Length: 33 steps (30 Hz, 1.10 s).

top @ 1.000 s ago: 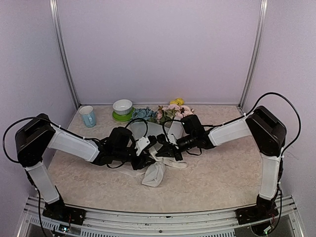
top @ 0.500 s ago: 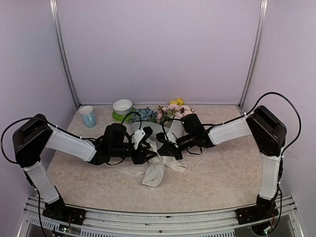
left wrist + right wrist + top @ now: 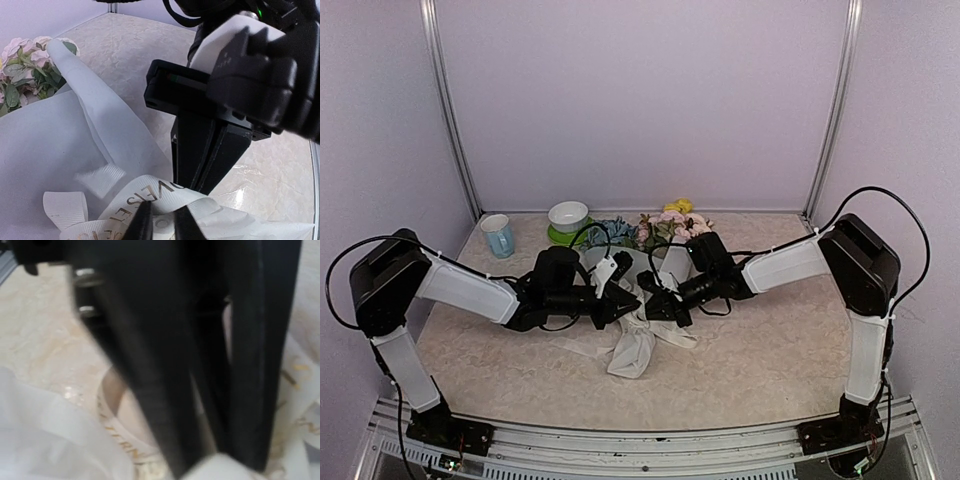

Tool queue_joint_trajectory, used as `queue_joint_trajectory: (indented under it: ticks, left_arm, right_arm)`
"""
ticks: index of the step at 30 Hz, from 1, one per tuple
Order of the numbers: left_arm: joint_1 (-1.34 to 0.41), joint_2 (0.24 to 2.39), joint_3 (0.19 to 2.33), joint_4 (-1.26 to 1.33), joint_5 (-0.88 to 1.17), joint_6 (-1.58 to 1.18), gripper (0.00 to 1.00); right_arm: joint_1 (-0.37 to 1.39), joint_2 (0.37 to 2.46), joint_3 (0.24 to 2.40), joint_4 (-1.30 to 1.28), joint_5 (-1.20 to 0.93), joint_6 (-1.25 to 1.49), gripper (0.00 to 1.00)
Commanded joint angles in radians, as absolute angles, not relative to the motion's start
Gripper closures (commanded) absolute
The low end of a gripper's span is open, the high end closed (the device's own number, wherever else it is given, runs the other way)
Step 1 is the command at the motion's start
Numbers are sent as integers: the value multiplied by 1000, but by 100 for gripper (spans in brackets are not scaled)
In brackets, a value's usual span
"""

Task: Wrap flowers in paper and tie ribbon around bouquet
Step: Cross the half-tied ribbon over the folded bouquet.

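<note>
Bouquet (image 3: pixel 632 352), wrapped in paper (image 3: pixel 50 145), is laid on the table (image 3: pixel 770 350) between the arms, the ribbon (image 3: pixel 145 192) looped at its neck for tying; the right gripper (image 3: pixel 198 186) is closed tight, its tips set against the ribbon, seemingly as anchor; the left gripper (image 3: pixel 162 222) is narrowed about a strand, grip not determinable.

White arm links (image 3: pixel 465 288), black joints (image 3: pixel 865 260), looping black cables (image 3: pixel 910 225)
</note>
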State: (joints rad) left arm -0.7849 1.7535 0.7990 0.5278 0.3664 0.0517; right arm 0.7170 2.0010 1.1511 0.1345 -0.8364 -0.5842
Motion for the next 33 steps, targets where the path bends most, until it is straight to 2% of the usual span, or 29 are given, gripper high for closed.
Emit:
queue_joint_trajectory:
  ticks: [1, 3, 7, 9, 13, 15, 19, 26, 33]
  left_arm:
    - [-786, 1761, 820, 564, 408, 33, 93]
    - [-785, 1755, 813, 578, 420, 26, 97]
    - [-783, 1744, 796, 608, 441, 13, 98]
    - [-781, 1743, 794, 603, 447, 14, 94]
    - [-762, 1733, 791, 573, 474, 13, 74]
    - [-753, 1730, 795, 549, 477, 22, 69]
    - [-749, 1761, 845, 438, 466, 64, 67]
    - [-718, 1734, 806, 486, 432, 36, 66]
    - [-719, 1769, 824, 491, 474, 33, 62]
  right_arm:
    - [722, 2000, 1157, 89, -918, -604, 100]
    - [724, 1997, 1154, 85, -953, -612, 100]
    - [724, 2022, 1184, 93, -986, -600, 100]
    - [724, 2046, 1221, 84, -993, -596, 100]
    - [724, 2083, 1270, 22, -1013, -638, 100]
    - [724, 2096, 1293, -28, -1052, -678, 100]
    - [724, 2121, 1340, -131, -1081, -735, 100]
    - [710, 2124, 1368, -373, -1093, -865, 100]
    - [704, 2114, 1350, -210, -1111, -759, 100]
